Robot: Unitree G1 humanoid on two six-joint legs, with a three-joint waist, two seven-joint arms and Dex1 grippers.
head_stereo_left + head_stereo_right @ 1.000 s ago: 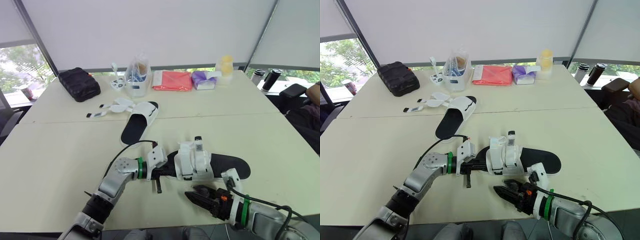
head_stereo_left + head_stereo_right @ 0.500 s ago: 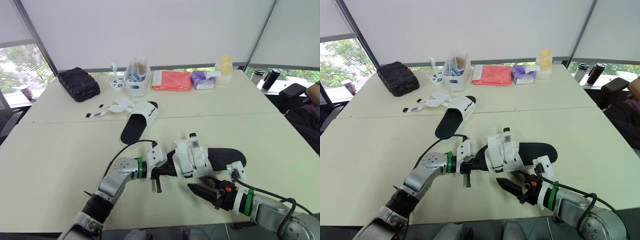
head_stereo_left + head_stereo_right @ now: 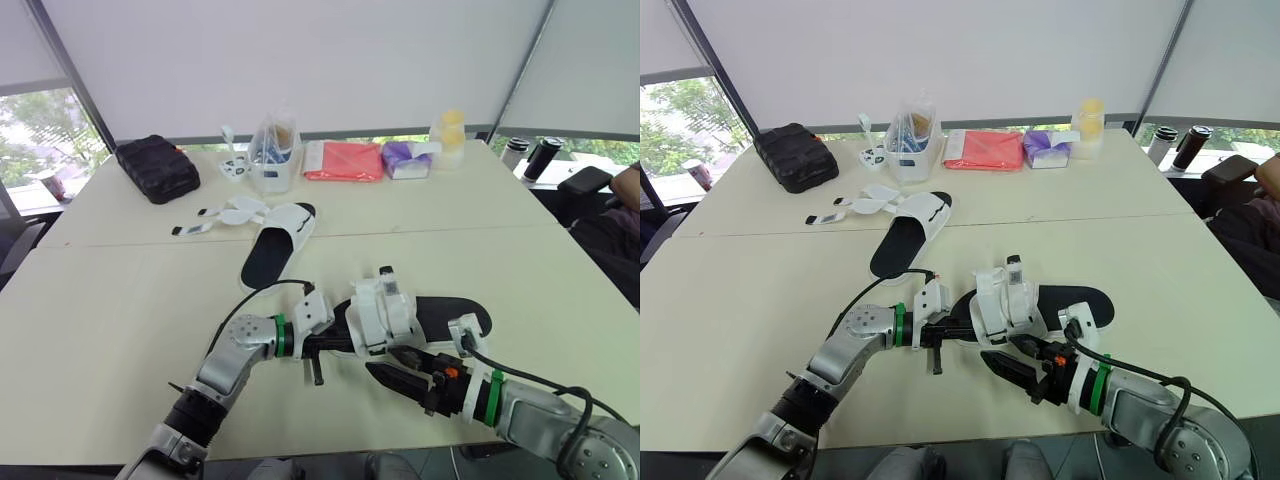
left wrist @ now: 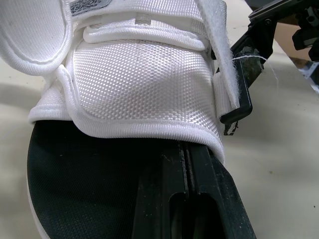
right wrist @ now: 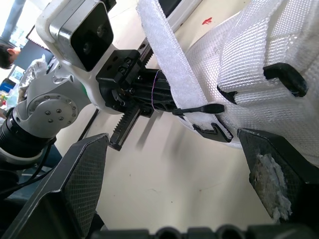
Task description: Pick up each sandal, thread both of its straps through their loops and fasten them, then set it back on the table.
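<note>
Beyond the left pincer, well apart from it, the second sandal lies on the tabletop with its straps spread open, untouched. The left pincer is closed and tucked into the toe end of the near sandal, its two fingers pressed together on the black footbed just beneath the white straps.

This sandal's long axis runs straight out from the left pincer's fingertips. The heel points away to the right and a little farther from us than a second ago. We cannot tell whether the heel rests on the tabletop.

The right pincer has slid in from the near side and now sits just beneath the straps, fingers spread wide and gripping nothing. In its wrist view a loose strap end stands free beside the black loops. We judge that threading is about to begin, and fastening is not yet done.
</note>
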